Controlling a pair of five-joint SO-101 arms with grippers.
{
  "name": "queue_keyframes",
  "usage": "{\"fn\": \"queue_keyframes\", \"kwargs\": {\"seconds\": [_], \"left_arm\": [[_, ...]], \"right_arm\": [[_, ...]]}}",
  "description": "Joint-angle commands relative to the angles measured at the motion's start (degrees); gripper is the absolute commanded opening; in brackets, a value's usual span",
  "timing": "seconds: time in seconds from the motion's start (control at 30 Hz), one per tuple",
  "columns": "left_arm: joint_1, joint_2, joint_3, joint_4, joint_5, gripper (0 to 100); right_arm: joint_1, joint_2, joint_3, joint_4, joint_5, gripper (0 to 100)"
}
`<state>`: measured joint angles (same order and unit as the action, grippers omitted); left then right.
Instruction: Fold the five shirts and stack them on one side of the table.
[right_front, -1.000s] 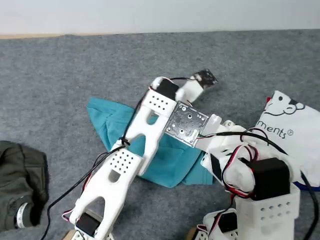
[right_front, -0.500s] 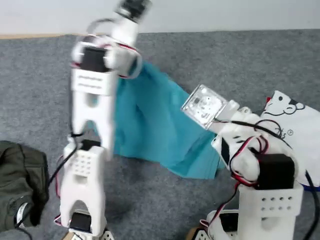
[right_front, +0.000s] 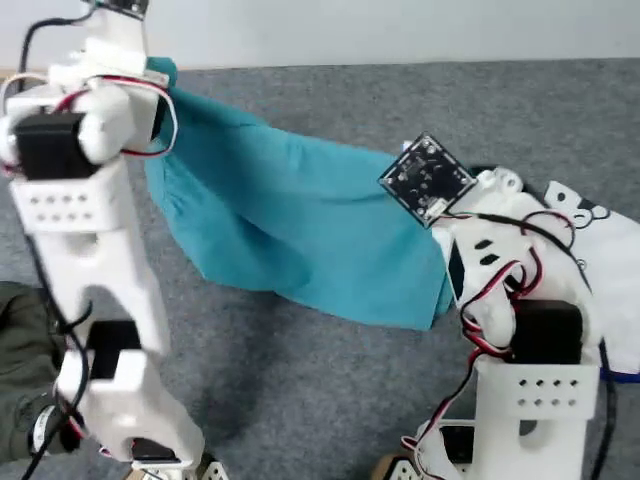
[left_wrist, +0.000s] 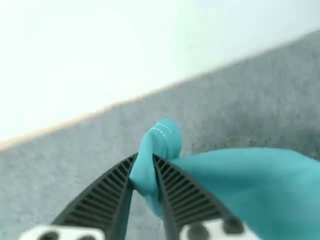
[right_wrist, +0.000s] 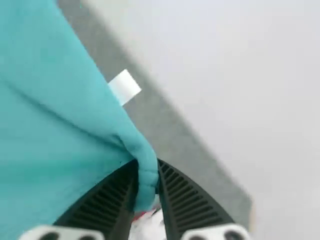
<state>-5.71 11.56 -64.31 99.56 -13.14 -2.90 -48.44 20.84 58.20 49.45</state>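
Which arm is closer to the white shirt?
Right. The right tool grips the teal shirt beside the white shirt; the left tool grips its other end, far across the table.

The table (right_front: 300, 400) is covered edge to edge in a grey, felt-like cloth with a speckled weave. Along the table's far edge runs a thin tan strip (left_wrist: 75, 122), and straight behind that rises a plain white wall (right_front: 400, 30). The light on the table is soft and even.
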Motion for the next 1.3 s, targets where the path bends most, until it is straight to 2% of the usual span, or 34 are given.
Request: {"fn": "queue_keyframes", "kwargs": {"seconds": [0.0,0.27,0.5,0.73,1.13,1.27], "left_arm": [[-0.5,-7.7,0.2,-1.8,-0.7,0],[-0.6,-18.5,0.2,-11.3,-0.7,0],[-0.6,-25.9,0.2,-16.2,-1.1,0],[-0.6,-30.3,0.6,-15.5,-1.1,0],[-0.7,-39.4,0.5,-15.4,-2.8,0],[-0.7,-42.6,0.6,-15.4,-6.0,0]], "right_arm": [[0.6,-0.7,-1.1,-9.6,-0.3,0.9],[0.7,-1.0,-7.2,-21.3,-0.3,0.9],[2.9,-1.0,-14.5,-22.1,-0.3,0.9],[7.3,-1.0,-18.3,-21.8,-0.3,1.0],[7.3,-4.2,-22.1,-21.2,-0.2,1.0],[7.2,-7.6,-22.1,-16.7,4.9,1.0]]}}
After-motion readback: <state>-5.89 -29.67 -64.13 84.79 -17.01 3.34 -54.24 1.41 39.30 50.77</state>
